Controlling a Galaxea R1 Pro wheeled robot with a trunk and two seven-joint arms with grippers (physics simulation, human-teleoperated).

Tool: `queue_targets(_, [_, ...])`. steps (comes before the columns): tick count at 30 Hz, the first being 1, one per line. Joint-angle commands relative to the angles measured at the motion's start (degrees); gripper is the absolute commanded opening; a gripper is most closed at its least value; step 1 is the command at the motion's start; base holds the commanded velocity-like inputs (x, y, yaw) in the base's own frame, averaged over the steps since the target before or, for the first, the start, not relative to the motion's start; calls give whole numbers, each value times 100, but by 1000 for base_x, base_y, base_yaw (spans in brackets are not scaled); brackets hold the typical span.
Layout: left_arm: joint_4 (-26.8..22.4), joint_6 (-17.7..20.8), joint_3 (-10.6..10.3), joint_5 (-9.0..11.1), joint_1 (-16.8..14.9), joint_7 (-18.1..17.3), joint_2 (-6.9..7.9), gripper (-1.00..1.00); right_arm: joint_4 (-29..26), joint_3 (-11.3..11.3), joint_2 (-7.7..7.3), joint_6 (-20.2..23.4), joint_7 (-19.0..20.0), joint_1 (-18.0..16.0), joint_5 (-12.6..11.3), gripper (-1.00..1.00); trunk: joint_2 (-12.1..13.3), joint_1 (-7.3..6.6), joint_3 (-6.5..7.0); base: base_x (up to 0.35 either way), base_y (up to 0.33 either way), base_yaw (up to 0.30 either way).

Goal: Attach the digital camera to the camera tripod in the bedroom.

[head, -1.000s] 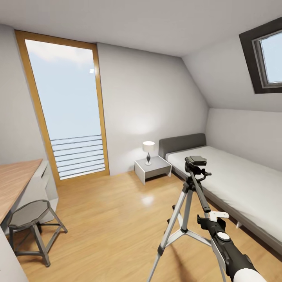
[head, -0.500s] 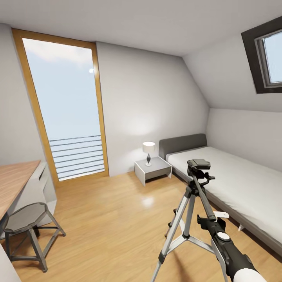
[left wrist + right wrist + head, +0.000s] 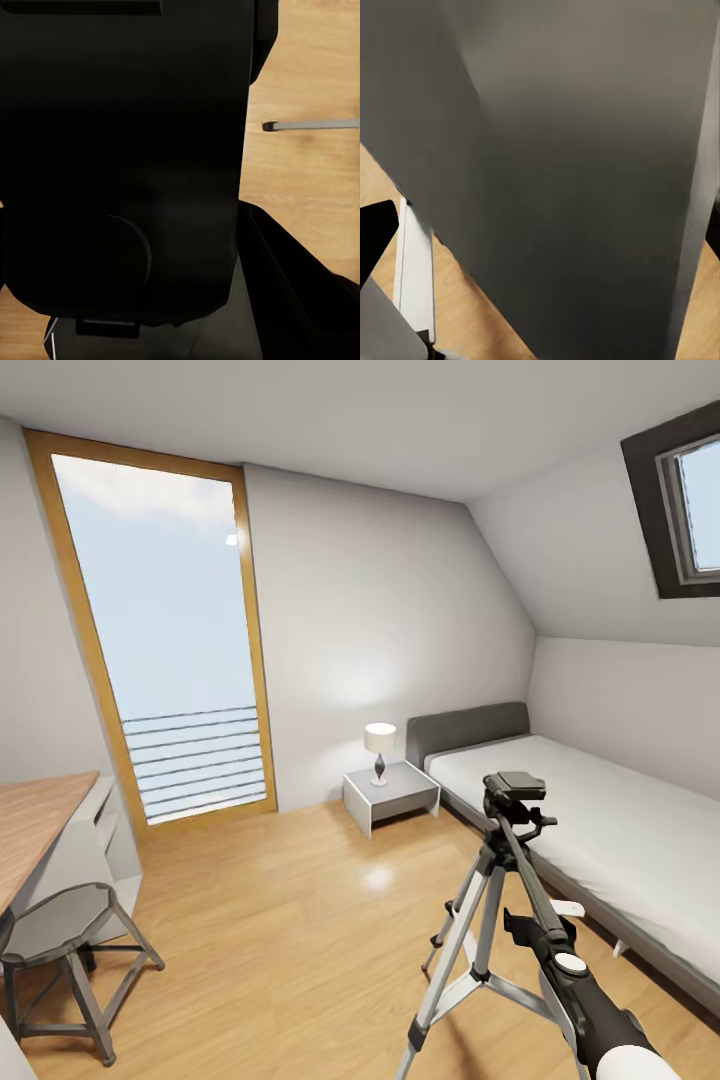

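The camera tripod [image 3: 500, 890] stands on the wood floor beside the bed, with silver legs and a black pan head [image 3: 515, 788] whose top plate is bare. My right gripper [image 3: 520, 928] reaches up from the lower right, just in front of the tripod's near leg and well below its head; I cannot tell whether its dark fingers are open or shut. The digital camera is between my left gripper's fingers. In the left wrist view it sits close to the lens, a large black shape, with wood floor and a grey rod [image 3: 311, 124] beyond it.
A low grey bed [image 3: 620, 830] runs along the right wall, and a grey part of the tripod looms in the right wrist view. A white nightstand [image 3: 390, 792] with a lamp [image 3: 379, 748] stands past it. A wooden desk [image 3: 35, 815] and a stool [image 3: 65, 940] are at left. A tall window [image 3: 165, 650] is in the far wall.
The whole head view has shifted, so the camera has moved. The tripod now sits a little lower and further right in the picture. My right arm keeps its place in the view.
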Motion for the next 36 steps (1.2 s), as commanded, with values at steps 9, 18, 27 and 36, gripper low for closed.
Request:
queue_targets(9, [-3, 34, -50, 29, 3, 28, 7, -100, 7, -21, 3, -27, -1, -2, 101, 100, -4, 2, -2, 0, 0, 0])
queue_targets(18, [-7, 34, -50, 30, 3, 29, 11, -100, 4, -21, 8, -25, -14, -2, 107, 100, -4, 2, -2, 0, 0, 0])
queue_targets(27, [-9, 34, -50, 30, 1, 28, 12, -100, 4, -22, 5, -27, -36, -2, 102, -100, -4, 2, -2, 0, 0, 0])
queue_targets(36, [-6, 34, -50, 30, 3, 28, 12, -100, 4, -34, 3, -31, -48, -2, 102, -100, -4, 2, -2, 0, 0, 0])
